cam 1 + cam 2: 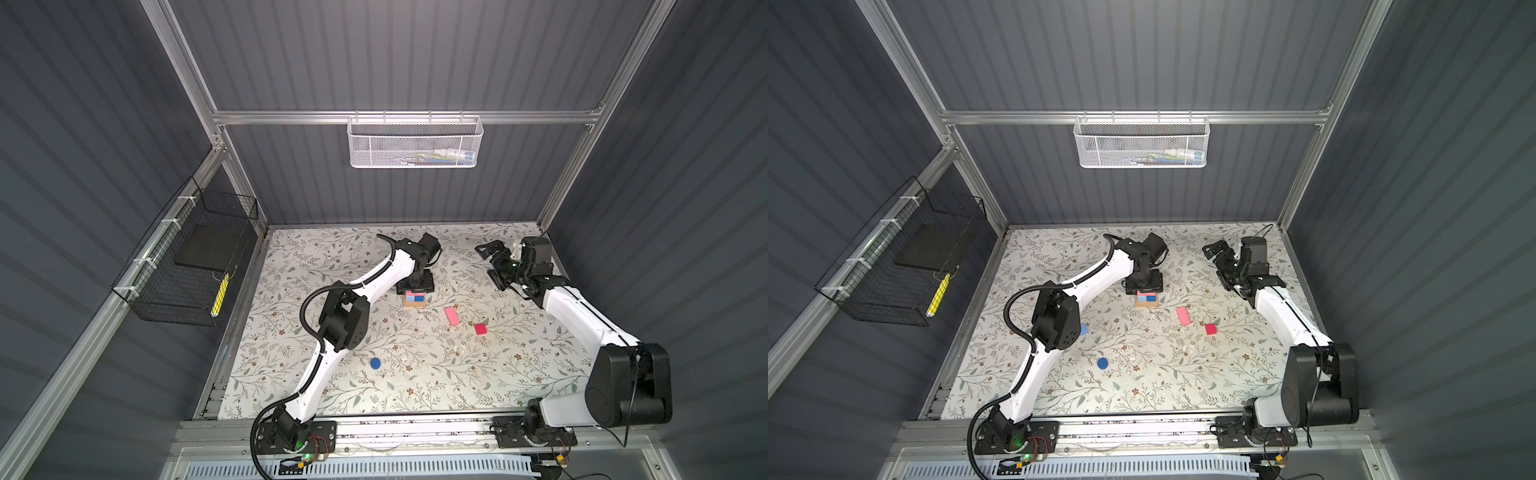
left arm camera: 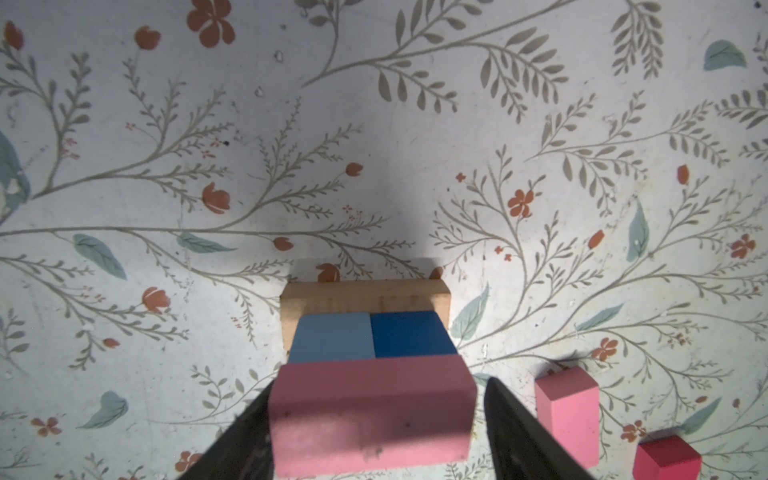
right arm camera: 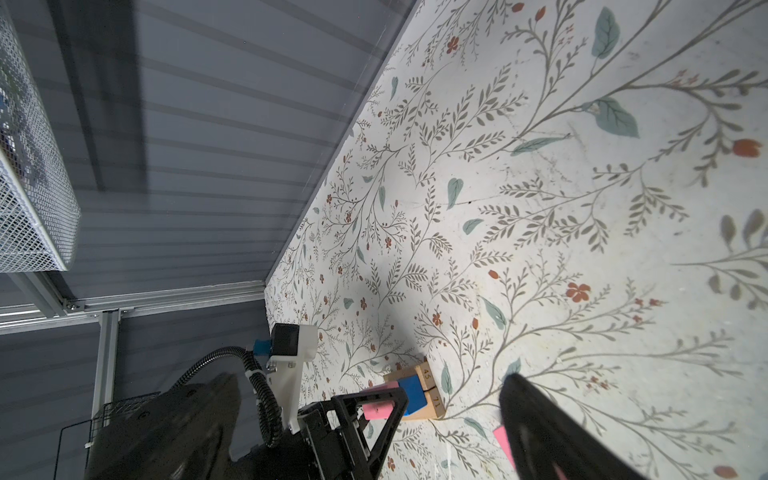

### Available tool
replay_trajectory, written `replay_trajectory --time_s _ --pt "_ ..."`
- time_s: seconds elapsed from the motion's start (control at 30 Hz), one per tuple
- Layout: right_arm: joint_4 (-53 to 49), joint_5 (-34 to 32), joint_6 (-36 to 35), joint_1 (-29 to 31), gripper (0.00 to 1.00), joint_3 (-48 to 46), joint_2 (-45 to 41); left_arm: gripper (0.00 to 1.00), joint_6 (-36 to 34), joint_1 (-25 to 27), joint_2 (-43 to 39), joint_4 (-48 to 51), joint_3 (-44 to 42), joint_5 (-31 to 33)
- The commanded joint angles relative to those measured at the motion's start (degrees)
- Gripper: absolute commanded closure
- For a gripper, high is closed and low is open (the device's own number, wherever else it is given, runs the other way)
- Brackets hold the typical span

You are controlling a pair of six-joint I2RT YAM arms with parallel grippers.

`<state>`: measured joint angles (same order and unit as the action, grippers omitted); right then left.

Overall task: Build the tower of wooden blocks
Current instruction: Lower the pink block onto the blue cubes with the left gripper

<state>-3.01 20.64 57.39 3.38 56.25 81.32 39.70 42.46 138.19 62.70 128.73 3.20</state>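
The tower stands mid-table: a tan base (image 1: 413, 304) (image 2: 365, 297) with a light blue cube (image 2: 332, 336) and a dark blue cube (image 2: 411, 334) on it. A pink oblong (image 2: 372, 415) (image 1: 1140, 293) lies over the cubes. My left gripper (image 1: 414, 286) (image 2: 378, 390) straddles it, open; one finger touches it and the other stands off by a gap. A second pink oblong (image 1: 451, 316), a red cube (image 1: 481, 329) and a dark blue disc (image 1: 375, 363) lie loose on the table. Another blue cube (image 1: 1084, 329) peeks from behind the left arm. My right gripper (image 1: 492, 262) hangs open and empty at the back right.
A white mesh basket (image 1: 415, 143) hangs on the back wall. A black wire basket (image 1: 187, 266) hangs on the left wall. The left arm's elbow (image 1: 343, 318) rises over the table's left middle. Grey walls close in the floral table (image 1: 415, 386).
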Motion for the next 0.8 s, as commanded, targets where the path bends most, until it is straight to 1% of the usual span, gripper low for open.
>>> replay_trajectory --time_s 0.0,0.23,0.5,0.77 --pt "0.6 0.5 -0.9 -0.1 0.01 -0.9 0.4 0.25 0.2 0.4 -1.9 0.0 -0.3 -0.1" --pt "0.7 0.6 -1.0 -0.1 0.01 -0.9 0.4 0.25 0.2 0.4 -2.0 0.0 -0.3 -0.2" --pt "0.7 0.6 -0.9 -0.2 0.01 -1.0 0.4 0.23 0.5 0.4 -2.6 0.2 -0.3 0.9" --pt "0.7 0.7 -0.9 -0.2 0.01 -1.0 0.4 0.24 0.6 0.4 -2.9 0.2 -0.5 1.1"
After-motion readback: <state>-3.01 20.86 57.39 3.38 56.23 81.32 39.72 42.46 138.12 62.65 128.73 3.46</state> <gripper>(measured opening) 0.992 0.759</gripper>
